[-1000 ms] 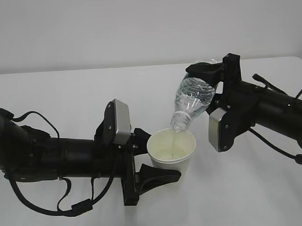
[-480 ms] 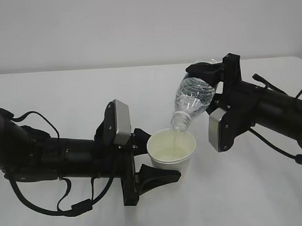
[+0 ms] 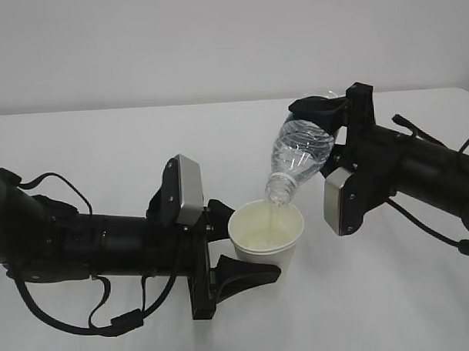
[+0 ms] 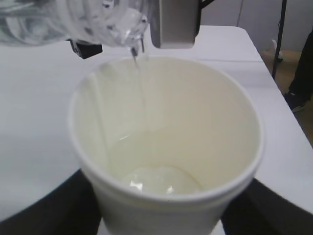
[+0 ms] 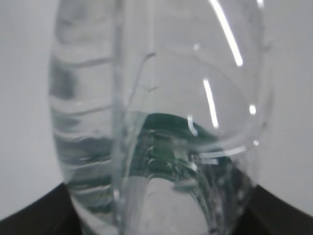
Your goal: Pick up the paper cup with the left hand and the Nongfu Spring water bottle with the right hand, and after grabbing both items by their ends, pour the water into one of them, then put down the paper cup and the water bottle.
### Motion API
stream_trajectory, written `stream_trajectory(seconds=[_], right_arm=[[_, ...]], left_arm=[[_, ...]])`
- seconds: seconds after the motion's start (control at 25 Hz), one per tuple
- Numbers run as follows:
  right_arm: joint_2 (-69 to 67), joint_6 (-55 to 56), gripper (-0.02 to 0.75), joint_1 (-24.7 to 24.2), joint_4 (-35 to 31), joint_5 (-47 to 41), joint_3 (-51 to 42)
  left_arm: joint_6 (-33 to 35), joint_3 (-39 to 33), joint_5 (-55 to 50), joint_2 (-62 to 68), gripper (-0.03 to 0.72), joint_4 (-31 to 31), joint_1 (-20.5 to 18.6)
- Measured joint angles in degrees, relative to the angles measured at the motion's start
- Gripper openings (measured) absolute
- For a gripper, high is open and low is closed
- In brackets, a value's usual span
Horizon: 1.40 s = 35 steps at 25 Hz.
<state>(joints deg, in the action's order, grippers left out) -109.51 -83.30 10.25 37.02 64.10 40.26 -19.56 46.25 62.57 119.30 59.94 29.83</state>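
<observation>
Water (image 4: 141,93) pouring from bottle into cup

Right hand (image 3: 335,133) clamps the Nongfu Spring water bottle (image 3: 298,156) by its base, tipped neck-down so it drains; left hand (image 3: 231,250) grips the paper cup (image 3: 266,234) steady beneath, above the table (image 3: 102,141).

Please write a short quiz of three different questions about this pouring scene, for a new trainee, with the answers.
1. True or false: the bottle is tipped with its neck pointing down toward the cup.
2. Which gripper holds the cup: A) left gripper, B) right gripper?
3. Fill in: a thin stream of ____ falls into the cup.

Key: 1 true. 2 A. 3 water.
</observation>
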Motion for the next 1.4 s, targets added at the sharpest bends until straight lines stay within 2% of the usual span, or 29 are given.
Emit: stream_trajectory(seconds=[1.4], right_arm=[[0.00, -1.94, 0.456, 0.00, -0.55, 0.17, 0.00]], left_arm=[[0.00, 0.00, -0.78, 0.00, 0.481, 0.04, 0.00]])
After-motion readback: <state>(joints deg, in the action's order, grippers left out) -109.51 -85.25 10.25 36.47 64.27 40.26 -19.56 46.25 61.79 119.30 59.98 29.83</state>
